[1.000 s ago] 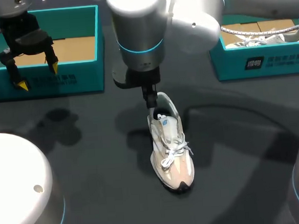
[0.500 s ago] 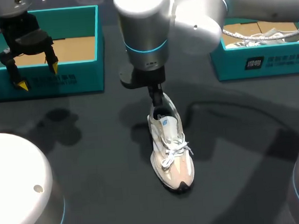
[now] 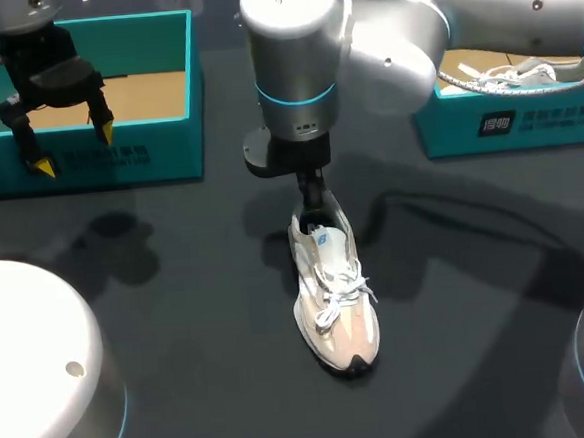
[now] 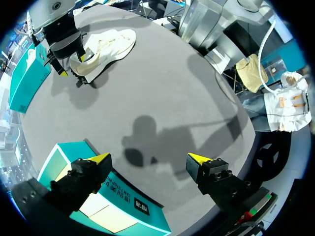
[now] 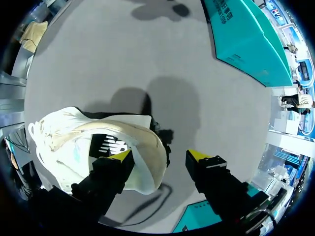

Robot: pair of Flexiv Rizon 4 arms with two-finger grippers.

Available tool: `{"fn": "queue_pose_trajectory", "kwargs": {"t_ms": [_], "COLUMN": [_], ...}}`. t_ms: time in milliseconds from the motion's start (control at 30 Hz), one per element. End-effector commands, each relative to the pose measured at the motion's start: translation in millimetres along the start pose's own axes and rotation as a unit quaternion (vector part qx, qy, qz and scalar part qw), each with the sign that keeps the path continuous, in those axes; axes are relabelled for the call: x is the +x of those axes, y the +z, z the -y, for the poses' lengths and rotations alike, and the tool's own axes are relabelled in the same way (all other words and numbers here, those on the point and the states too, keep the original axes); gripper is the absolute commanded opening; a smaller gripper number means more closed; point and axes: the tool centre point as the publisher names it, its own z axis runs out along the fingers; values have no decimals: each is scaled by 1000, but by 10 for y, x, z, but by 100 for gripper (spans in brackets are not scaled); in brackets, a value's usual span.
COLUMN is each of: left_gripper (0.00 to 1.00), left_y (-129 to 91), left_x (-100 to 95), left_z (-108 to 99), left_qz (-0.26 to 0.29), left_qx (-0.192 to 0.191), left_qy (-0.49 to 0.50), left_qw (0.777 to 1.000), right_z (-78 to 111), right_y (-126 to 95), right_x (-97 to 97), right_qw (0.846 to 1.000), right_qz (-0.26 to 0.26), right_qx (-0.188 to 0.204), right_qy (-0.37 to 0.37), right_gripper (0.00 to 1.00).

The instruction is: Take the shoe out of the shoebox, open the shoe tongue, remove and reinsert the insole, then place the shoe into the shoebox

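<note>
A cream sneaker [image 3: 333, 294] with white laces lies on the dark table, toe toward the front edge. My right gripper [image 3: 314, 199] hangs over its heel. In the right wrist view that gripper [image 5: 160, 156] straddles the heel wall of the sneaker [image 5: 98, 147]: one finger is inside the opening, and the other stands outside with a gap to the heel, so it is open. My left gripper [image 3: 75, 149] is open and empty above the front wall of the left teal shoebox [image 3: 167, 153]. In the left wrist view the gripper [image 4: 148, 158] hovers over this shoebox [image 4: 123, 201], far from the sneaker [image 4: 106, 46].
A second teal shoebox [image 3: 466, 127] at the back right holds another pale shoe [image 3: 522, 71]. The left box shows a bare cardboard floor. White domed arm bases [image 3: 37, 367] fill both front corners. Dark table surface surrounds the sneaker.
My right arm has shifted a little right and toward the front, bringing its gripper down onto the sneaker's heel, and its fingers have narrowed. The left arm and the sneaker have stayed put.
</note>
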Motion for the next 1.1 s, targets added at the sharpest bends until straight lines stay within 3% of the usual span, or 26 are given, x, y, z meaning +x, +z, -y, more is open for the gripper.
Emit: {"fn": "queue_pose_trajectory", "kwargs": {"t_ms": [33,300,733,800,833,867,1100], "left_gripper": [100,100,100,100,100,100,100], "left_y": [-1,-1,-1,-1,-1,-1,-1], "left_x": [15,15,15,15,15,15,15], "left_z": [3,3,3,3,3,3,3], "left_qz": [1,1,1,1,1,1,1], "left_qx": [-2,-2,-2,-2,-2,-2,-2], "left_qy": [0,0,0,0,0,0,0], "left_qw": [1000,1000,1000,1000,1000,1000,1000], "right_z": [17,25,18,14,12,13,85], "right_y": [84,230,362,369,369,367,251], "right_x": [-7,-18,10,22,30,39,71], "right_qw": [1000,1000,999,999,999,999,999], "right_qz": [-3,-14,-28,-29,-29,-29,-23], "right_qx": [-5,-10,-22,-24,-25,-26,-28], "right_qy": [-2,-5,-6,-6,-6,-4,2], "right_gripper": [67,64,47,39,24,1,0]}}
